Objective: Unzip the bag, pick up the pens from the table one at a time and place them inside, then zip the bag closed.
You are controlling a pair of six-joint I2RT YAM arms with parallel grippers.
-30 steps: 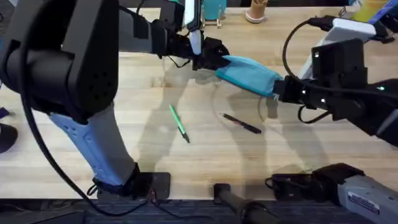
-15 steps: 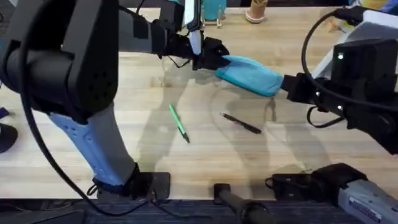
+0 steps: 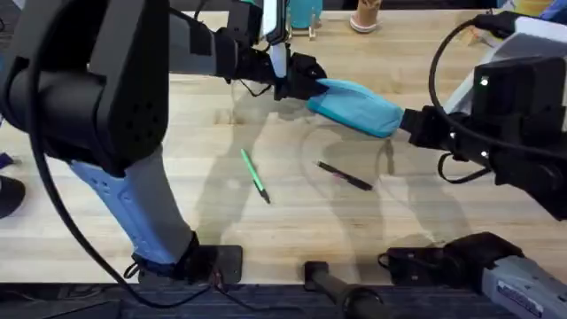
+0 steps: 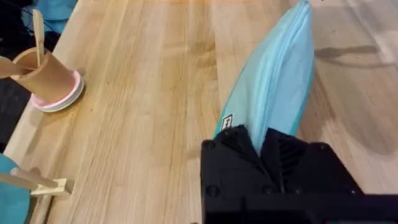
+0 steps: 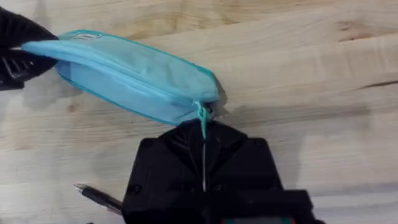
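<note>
- The bag (image 3: 356, 107) is held upper centre above the table (image 3: 191, 200), overhead; left gripper (image 3: 301, 80) clamps its left end, right gripper (image 3: 407, 124) its right; green pen (image 3: 255, 175) and black pen (image 3: 345, 175) lie below.
- Left wrist: fingers (image 4: 236, 146) closed on fabric.
- Right wrist: fingers pinch the zipper pull (image 5: 203, 118).

Overhead looks down, forward over table (image 3: 204, 221); both wrist views close, sharing bag (image 3: 356, 106) with overhead.

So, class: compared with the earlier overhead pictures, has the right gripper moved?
Yes. The right gripper has shifted right, away from the black pen, with the bag's end staying nearly in place.
</note>
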